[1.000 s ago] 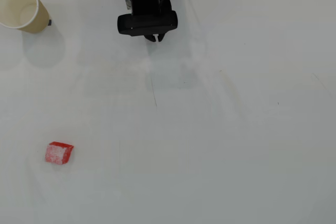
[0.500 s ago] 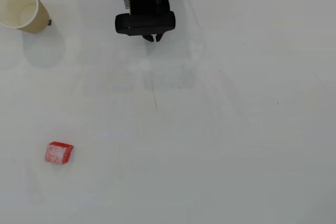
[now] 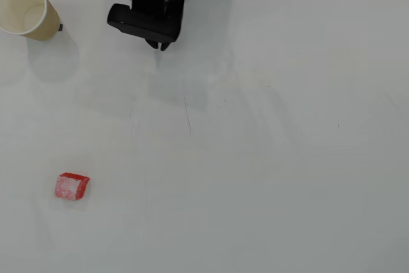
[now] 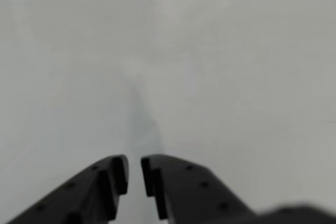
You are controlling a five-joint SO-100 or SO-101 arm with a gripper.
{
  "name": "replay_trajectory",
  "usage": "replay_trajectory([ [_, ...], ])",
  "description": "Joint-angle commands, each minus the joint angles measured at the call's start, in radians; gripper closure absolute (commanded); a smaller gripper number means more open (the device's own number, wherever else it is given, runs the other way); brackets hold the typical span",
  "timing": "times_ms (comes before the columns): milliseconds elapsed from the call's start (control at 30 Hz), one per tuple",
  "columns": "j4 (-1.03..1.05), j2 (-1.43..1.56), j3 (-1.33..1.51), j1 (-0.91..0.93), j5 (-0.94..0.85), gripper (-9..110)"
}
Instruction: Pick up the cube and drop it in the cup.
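Nearly closed and holding nothing, the jaws of the gripper point(image 4: 134, 174) are hanging over bare tabletop point(image 3: 287, 158), so they should be opening wide while reaching toward the red cube point(image 3: 71, 186), which is lying well apart from the paper cup point(image 3: 29, 9).

Your white table point(image 3: 287, 158) carries the cup point(image 3: 25, 9) at far left, and the cube point(image 3: 71, 186) near left, well apart.

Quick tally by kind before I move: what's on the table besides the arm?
Cube, red with whitish faces: 1
Cup, tan paper, standing upright near the top left of the overhead view: 1
Total: 2
The gripper holds nothing; its fingers are nearly together.
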Motion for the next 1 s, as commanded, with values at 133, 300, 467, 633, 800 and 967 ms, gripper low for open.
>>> replay_trajectory([
  [133,-0.252,0.035,0.035,0.158,0.015,101],
  [300,-0.399,0.037,0.035,0.186,0.015,101],
  [467,-0.611,0.037,0.035,0.144,0.015,101],
  [633,-0.77,0.037,0.035,0.129,0.015,101],
  [800,-0.761,0.037,0.035,0.207,0.015,101],
  [967,-0.736,0.037,0.035,0.281,0.015,101],
])
